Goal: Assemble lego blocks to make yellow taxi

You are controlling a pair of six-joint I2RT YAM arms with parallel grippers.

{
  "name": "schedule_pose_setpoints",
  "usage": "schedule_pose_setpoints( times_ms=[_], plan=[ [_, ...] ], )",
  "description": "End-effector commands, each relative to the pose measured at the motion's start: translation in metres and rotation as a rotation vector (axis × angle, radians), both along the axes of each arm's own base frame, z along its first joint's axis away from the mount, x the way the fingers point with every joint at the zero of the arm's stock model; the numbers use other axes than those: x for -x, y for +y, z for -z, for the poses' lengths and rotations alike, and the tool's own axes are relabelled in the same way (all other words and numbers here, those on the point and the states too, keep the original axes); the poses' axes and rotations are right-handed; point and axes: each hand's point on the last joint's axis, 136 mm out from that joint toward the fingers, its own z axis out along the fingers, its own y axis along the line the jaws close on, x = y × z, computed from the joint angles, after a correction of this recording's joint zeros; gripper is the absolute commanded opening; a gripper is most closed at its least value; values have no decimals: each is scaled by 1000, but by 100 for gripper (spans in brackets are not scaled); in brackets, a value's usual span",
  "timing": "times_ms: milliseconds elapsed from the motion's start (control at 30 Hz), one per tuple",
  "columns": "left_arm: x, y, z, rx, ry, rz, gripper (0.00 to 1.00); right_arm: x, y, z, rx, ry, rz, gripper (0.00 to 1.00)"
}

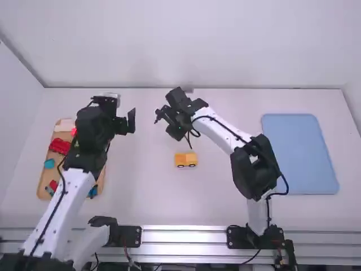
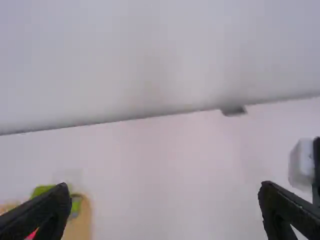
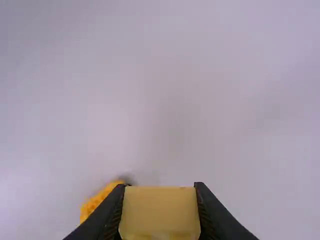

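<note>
Tray of tan wood (image 1: pixel 45 179) at nine o'clock on the white table (image 1: pixel 225 200), holding loose plastic blocks: a bright red piece (image 1: pixel 59 145) toward its far half and a small teal block (image 1: pixel 49 164) at its left side. Next comes the left gripper (image 2: pixel 165 197), black and two-fingered, spread wide with nothing between its fingers, at ten o'clock from the partly built taxi. That taxi body (image 1: pixel 185 160), yellow-orange plastic with dark wheels, sits near the table's middle. The right gripper (image 3: pixel 160 194), also black, is at twelve o'clock from it, clamped on opposite sides of a pale yellow plastic block (image 3: pixel 160 212), above the table. At three o'clock, well apart, lies a flat light-blue rectangular mat (image 1: pixel 299 155).

Both pieces should be light, stiff and hard to crush, though smooth sides may slip if pinched off-centre. Side faces are the best grip for the block, leaving its underside free to press on. The body may roll on its wheels; steadying it low on its opposite sides should help.
</note>
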Motion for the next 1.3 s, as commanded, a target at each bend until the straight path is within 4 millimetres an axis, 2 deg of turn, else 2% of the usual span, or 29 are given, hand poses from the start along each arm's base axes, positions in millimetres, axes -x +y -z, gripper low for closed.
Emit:
schedule_pose_setpoints(
  times_ms=[0,67,167,200,233,300,433,533,667,900,1033,1200,1267],
  plan=[
    [25,38,7,10,-20,-237,99,3,16,-10,0,-55,-114,4],
    [49,56,5,33,-73,-348,99,12,26,-9,10,-70,-181,4],
    [72,69,4,50,-128,-426,99,19,37,-6,14,-83,-225,4],
    [82,71,3,51,-158,-437,99,21,41,-3,19,-85,-248,4],
    [82,71,3,51,-158,-437,99,21,41,-3,19,-85,-248,4],
    [99,71,0,68,-217,-431,99,32,49,11,62,-56,-327,4],
    [115,71,0,83,-272,-430,99,42,62,27,132,4,-381,1],
    [120,72,3,85,-282,-430,99,46,66,38,176,43,-421,0],
    [122,72,8,81,-270,-434,99,65,72,59,224,127,-509,0],
    [123,73,8,80,-271,-440,99,85,75,83,278,170,-580,2],
    [123,73,8,80,-270,-439,99,84,74,101,296,181,-562,2],
    [123,73,8,79,-270,-439,99,85,71,106,306,196,-562,2],
    [123,73,8,80,-269,-438,99,84,72,106,302,189,-562,9]
  ],
)
